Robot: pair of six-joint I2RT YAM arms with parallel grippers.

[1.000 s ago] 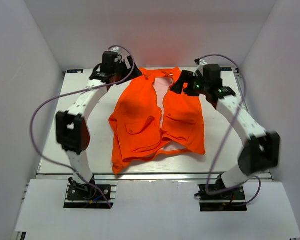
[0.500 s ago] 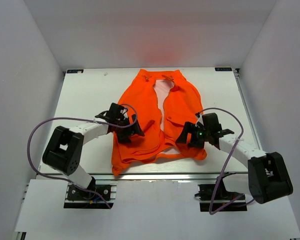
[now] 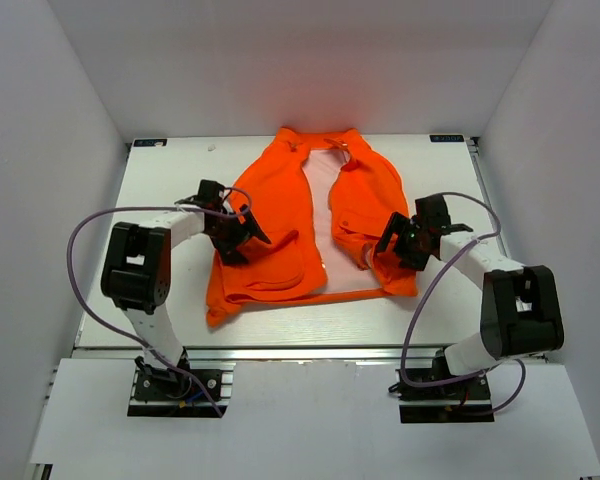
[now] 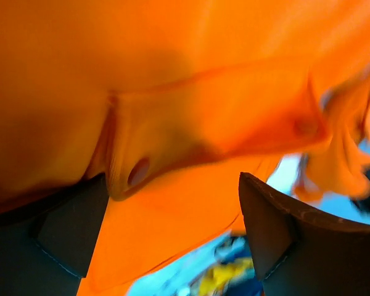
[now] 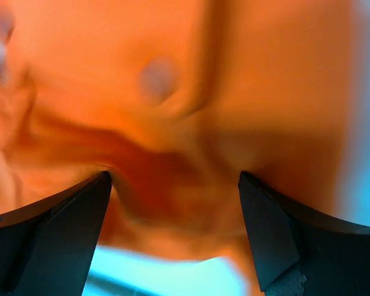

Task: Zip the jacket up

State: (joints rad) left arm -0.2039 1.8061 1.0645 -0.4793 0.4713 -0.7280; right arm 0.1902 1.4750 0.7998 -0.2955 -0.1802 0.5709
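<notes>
While the jacket (image 3: pixel 285 200) lies unzipped, the left gripper (image 3: pixel 242 240) and right gripper (image 3: pixel 395 250) sit over its panels, fingers spread, perhaps touching.

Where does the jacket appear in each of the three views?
Top external: jacket mid-table, front open, between both arms.
Left wrist: its orange pocket flap fills the frame above the left fingers.
Right wrist: blurred orange fabric above the right fingers.
Shared landmark: pale table beyond the jacket's edge.
</notes>
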